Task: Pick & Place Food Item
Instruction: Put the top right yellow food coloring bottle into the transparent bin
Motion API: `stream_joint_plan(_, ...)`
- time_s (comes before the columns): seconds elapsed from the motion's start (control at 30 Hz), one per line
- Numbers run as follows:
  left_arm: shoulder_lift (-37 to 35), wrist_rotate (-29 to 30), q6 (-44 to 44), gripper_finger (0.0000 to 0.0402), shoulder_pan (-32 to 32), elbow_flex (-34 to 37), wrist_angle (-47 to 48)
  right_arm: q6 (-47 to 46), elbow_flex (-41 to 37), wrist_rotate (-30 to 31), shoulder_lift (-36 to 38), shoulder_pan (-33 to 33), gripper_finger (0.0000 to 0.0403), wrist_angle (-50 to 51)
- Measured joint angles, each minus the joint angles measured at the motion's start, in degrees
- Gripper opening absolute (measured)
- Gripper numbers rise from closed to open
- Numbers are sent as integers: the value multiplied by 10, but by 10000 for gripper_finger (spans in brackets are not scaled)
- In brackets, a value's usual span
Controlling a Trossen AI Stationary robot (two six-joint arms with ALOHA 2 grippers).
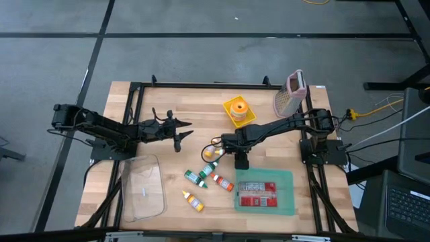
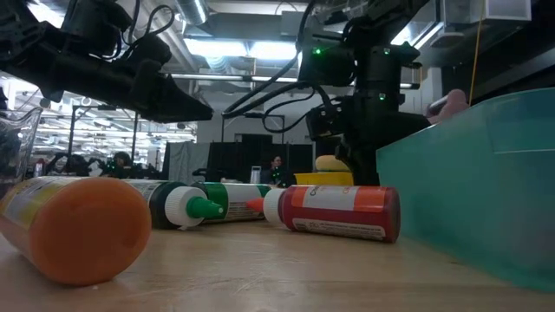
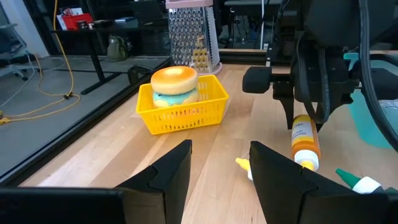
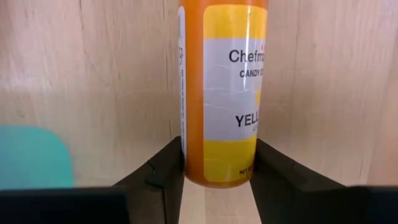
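A yellow-labelled orange bottle lies on its side on the wooden table, its cap end toward the left arm. My right gripper points straight down over it at mid-table, shut on the bottle's bottom end. My left gripper hovers at the table's left, pointing toward the right, open with nothing between its fingers. A yellow basket holding a bun-like food item stands at the far middle. My right gripper pinches the bottle's round sides near its bottom end between the two fingers. The fingers come from above, pointing down, and lie across the bottle. The bottle lies level with its side on the table.
Two green-capped bottles, a red one and another yellow one lie near the front. A teal bin with a red pack stands front right, a clear container front left, a grater at the far right.
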State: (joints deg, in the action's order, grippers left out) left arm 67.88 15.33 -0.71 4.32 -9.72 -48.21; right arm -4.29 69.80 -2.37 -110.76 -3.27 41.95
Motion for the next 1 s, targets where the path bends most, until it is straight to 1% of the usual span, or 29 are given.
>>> stream_joint_plan(0.2,0,0,-1,159,0,0,0,-19,-1,1,3,-2,145,-2)
stream_joint_plan(0.27,0,0,-1,159,0,0,0,-28,-1,10,11,-4,145,-10)
stream_joint_plan(0.53,0,-1,-14,159,0,0,0,-55,-1,53,92,-16,143,-24)
stream_joint_plan(0.63,0,-32,-31,159,0,-6,0,-60,-1,73,117,-21,143,-34)
stream_joint_plan(0.7,0,-78,-46,159,0,-18,2,-60,-1,76,122,-22,143,-41)
stream_joint_plan(0.77,0,-115,-78,159,-3,-34,22,-61,-1,63,122,-22,143,-55)
stream_joint_plan(0.83,0,-114,-129,159,-14,-56,68,-62,-1,46,122,-20,143,-65)
stream_joint_plan(0.93,0,-61,-226,159,-39,-92,162,-60,-1,40,122,-19,143,-78)
stream_joint_plan(1.0,0,-14,-296,159,-58,-113,200,-57,-1,38,122,-19,143,-83)
